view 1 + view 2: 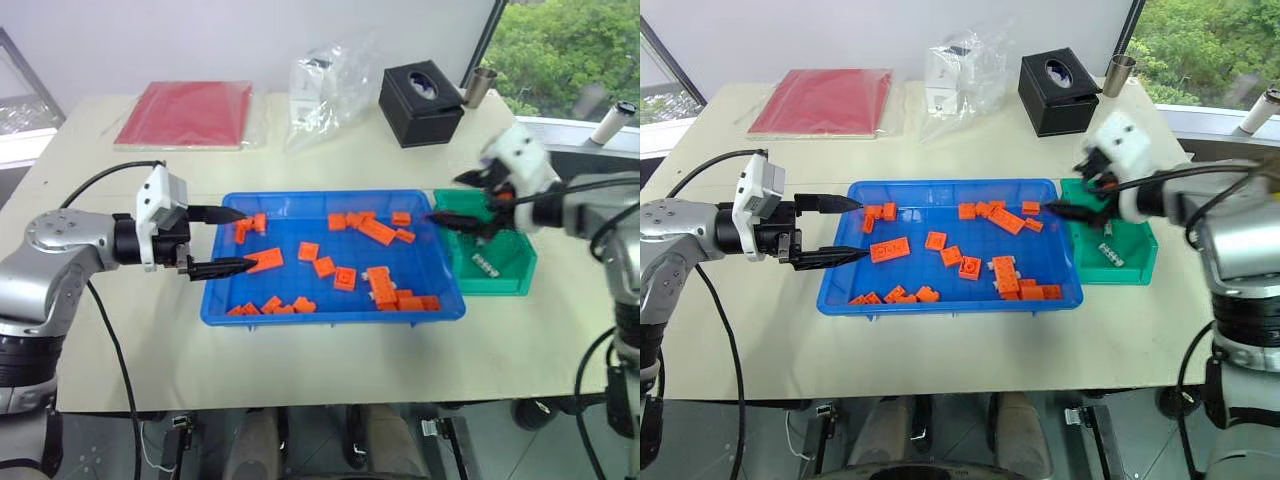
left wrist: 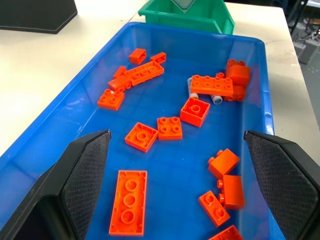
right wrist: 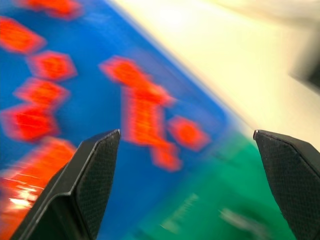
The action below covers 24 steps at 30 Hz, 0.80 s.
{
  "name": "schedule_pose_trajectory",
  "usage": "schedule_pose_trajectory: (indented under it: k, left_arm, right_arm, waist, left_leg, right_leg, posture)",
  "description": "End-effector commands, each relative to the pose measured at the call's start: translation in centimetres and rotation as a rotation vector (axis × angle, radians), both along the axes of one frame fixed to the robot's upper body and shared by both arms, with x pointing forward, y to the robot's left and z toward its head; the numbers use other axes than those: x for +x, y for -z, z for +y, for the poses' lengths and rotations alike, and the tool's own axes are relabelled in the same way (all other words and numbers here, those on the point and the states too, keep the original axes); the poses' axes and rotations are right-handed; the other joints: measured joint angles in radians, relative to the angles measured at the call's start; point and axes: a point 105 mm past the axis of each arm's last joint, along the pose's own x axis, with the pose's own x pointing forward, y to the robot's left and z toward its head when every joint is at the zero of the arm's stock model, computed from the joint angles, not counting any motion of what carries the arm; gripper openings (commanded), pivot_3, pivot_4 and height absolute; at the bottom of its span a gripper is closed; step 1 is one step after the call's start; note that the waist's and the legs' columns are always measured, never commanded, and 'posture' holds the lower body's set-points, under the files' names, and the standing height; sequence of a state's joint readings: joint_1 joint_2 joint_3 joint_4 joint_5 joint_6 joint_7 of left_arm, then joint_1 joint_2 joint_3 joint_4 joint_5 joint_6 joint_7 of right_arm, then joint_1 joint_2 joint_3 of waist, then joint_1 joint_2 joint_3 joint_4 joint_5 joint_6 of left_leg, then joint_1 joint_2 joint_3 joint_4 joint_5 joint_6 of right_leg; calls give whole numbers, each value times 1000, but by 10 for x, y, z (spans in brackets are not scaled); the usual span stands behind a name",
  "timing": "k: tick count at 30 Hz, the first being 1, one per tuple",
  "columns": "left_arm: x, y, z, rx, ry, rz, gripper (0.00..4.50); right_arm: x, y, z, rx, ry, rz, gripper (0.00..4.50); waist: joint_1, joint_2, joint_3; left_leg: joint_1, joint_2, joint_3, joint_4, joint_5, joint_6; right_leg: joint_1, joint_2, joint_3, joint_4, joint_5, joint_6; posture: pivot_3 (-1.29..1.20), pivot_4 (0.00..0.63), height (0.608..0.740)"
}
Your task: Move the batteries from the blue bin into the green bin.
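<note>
- We note the blue bin (image 1: 330, 305) at the table's centre, with the green bin (image 1: 500, 275) touching its right end.
- Two batteries lie in the green bin, one with its long axis slanting toward the blue bin.
- Two batteries (image 2: 216, 99) lie half hidden under an orange brick (image 2: 212, 85) in the blue bin.
- Left gripper (image 1: 232, 241): spread wide, empty, above the blue bin's left end.
- Right gripper (image 1: 452, 222): spread wide, empty, above the green bin.
</note>
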<state>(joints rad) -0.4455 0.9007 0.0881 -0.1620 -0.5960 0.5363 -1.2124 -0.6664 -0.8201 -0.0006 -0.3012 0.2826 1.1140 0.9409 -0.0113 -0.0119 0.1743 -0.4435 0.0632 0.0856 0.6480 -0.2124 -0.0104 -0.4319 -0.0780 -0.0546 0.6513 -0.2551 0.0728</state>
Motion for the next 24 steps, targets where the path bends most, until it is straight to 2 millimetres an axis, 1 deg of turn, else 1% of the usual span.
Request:
schedule_pose_trajectory:
  k: [1,3,6,9,11,17,20,24]
  left_arm:
    - [-4,-7,-6,14,20,-43,4500]
    - [-6,-6,-8,7,21,-39,4500]
    - [-9,-4,-9,1,17,-29,4500]
    - [-10,-1,-9,0,15,-22,4500]
    - [-10,-1,-11,-4,21,-18,4500]
    - [-9,-1,-23,-9,74,-21,4500]
    - [-7,-3,-29,-10,98,-29,4500]
    - [-3,-6,-31,-13,105,-33,4500]
  right_arm:
    - [-3,23,14,4,70,67,4381]
    - [-5,30,17,53,148,100,4381]
    - [-16,39,21,130,236,195,4381]
    - [-27,54,27,173,247,251,4381]
    - [-31,60,29,181,251,262,4381]
    - [-35,66,36,189,236,285,4381]
    - [-34,68,37,172,242,290,4381]
    - [-34,72,40,118,242,289,4381]
  waist:
    - [6,0,0]
    - [8,0,0]
    - [8,0,0]
    - [8,-1,0]
    - [8,-1,0]
    - [1,-1,0]
    - [0,-1,0]
    - [0,-1,0]
  left_leg:
    - [0,0,0,0,0,0]
    - [-1,-1,0,1,0,0]
    - [-2,-1,0,1,0,0]
    - [-1,-1,-1,1,0,0]
    - [-1,-1,-2,0,0,0]
    - [0,-1,-2,1,0,0]
    - [0,-1,-2,0,0,0]
    - [0,-1,-2,0,0,0]
  right_leg:
    - [0,0,0,0,0,0]
    - [0,-2,0,0,0,0]
    - [0,-2,0,0,0,0]
    - [1,-1,-1,0,0,0]
    - [1,-1,-1,0,0,0]
    - [1,-1,-1,0,0,0]
    - [1,-1,-1,0,0,0]
    - [1,-1,-1,0,0,0]
  posture:
    - [0,150,736]
    - [0,150,736]
    - [0,150,736]
    - [0,150,736]
    - [0,150,736]
    - [0,150,736]
    - [0,150,736]
    - [0,150,736]
